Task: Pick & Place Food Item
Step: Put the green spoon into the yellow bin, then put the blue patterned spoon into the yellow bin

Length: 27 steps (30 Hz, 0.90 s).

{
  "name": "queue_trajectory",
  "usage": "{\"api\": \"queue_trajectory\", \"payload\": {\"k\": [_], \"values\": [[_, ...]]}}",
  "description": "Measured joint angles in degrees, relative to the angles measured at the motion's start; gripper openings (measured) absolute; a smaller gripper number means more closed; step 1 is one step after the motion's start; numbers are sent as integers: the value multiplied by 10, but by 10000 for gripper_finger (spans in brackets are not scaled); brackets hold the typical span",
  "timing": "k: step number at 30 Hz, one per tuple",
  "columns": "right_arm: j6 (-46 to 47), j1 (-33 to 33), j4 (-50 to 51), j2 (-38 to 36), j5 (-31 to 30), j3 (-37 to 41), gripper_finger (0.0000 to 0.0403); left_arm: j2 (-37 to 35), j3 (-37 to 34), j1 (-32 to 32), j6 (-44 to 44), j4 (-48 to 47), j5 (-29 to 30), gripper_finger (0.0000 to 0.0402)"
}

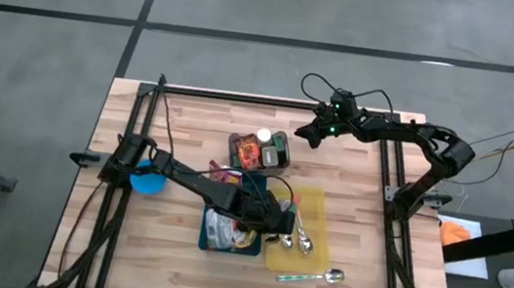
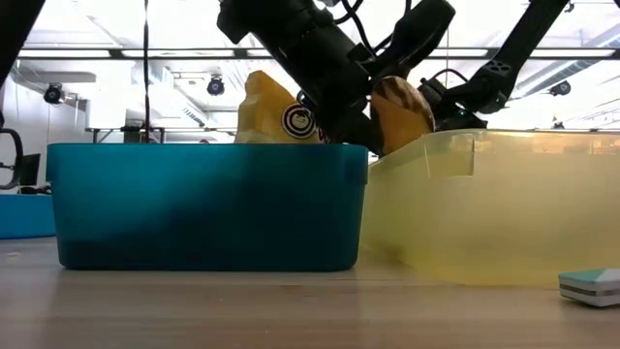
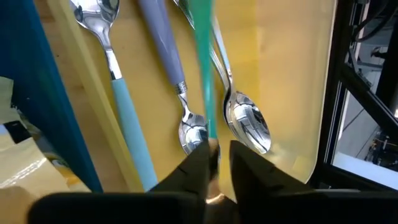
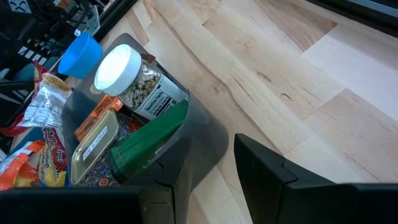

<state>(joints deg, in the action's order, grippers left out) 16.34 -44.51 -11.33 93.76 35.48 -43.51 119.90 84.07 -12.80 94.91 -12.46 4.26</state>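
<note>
Jaws of the left gripper (image 3: pixel 219 152) stand with only a thin slit between them, and the end of a green handle (image 3: pixel 204 74) runs into that slit; whether they pinch it or merely flank it cannot be told. This gripper hangs low over the yellow tray (image 1: pixel 312 202), near the tray's edge next to the blue bin (image 1: pixel 252 249). Under the green handle, on the tray floor, lie a spoon with a light-blue handle (image 3: pixel 118 93), one with a lavender handle (image 3: pixel 163 46) and a plain metal spoon (image 3: pixel 247 124), side by side. In the blue bin beside the tray sit snack packets (image 1: pixel 219 226); from table height a yellow packet (image 2: pixel 276 111) stands up above its rim. Another spoon (image 1: pixel 312 276) lies on the bare tabletop (image 1: pixel 189 136) just beyond the tray, and a blue bowl (image 1: pixel 147 180) sits well apart near the left arm's base.

At the far side, the right gripper (image 4: pixel 211 158) hovers beside the grey bin (image 4: pixel 199 140) with its jaws parted and nothing between them. That bin holds the food items: a jar with a white lid (image 4: pixel 118 67), a green tube (image 4: pixel 149 140) and a flat tin (image 4: pixel 93 144).
</note>
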Motion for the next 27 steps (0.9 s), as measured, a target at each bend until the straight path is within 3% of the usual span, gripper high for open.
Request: {"api": "queue_trajectory", "payload": {"k": [8,18,24,27], "values": [[0,0,0,0,0,0,116,0,0,0,-2,11,2,133],[0,0,0,0,0,0,116,-6,0,2,-10,23,2,143],[0,0,0,0,0,0,116,-55,0,15,-120,40,14,143],[0,0,0,0,0,0,116,-86,0,17,-214,41,59,143]]}}
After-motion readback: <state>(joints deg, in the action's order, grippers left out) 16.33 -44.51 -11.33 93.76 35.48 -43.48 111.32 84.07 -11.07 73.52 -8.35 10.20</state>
